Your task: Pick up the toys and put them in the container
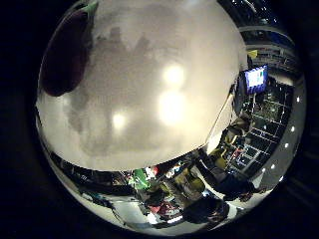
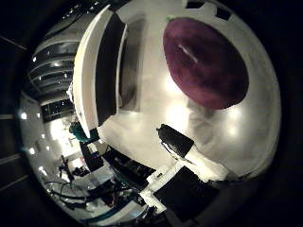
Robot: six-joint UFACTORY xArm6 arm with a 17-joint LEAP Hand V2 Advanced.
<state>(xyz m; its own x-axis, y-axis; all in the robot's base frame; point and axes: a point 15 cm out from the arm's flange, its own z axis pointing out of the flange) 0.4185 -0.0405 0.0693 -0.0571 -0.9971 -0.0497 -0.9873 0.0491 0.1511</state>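
Item: purple eggplant-like toy [image 2: 206, 64], upper right of thumb-side frame, loose on white table [image 2: 156, 118] nr white container [image 2: 97, 75], not yet grasped; hand [image 2: 187, 165] fingers extended, holding nothing.

We saw a dark purple toy [image 2: 206, 64] with a green tip and a pale streak on a glossy white counter [image 1: 149, 99]. The container [image 2: 102, 66] was white outside, black within. The hand [image 2: 182, 146] showed black and white.
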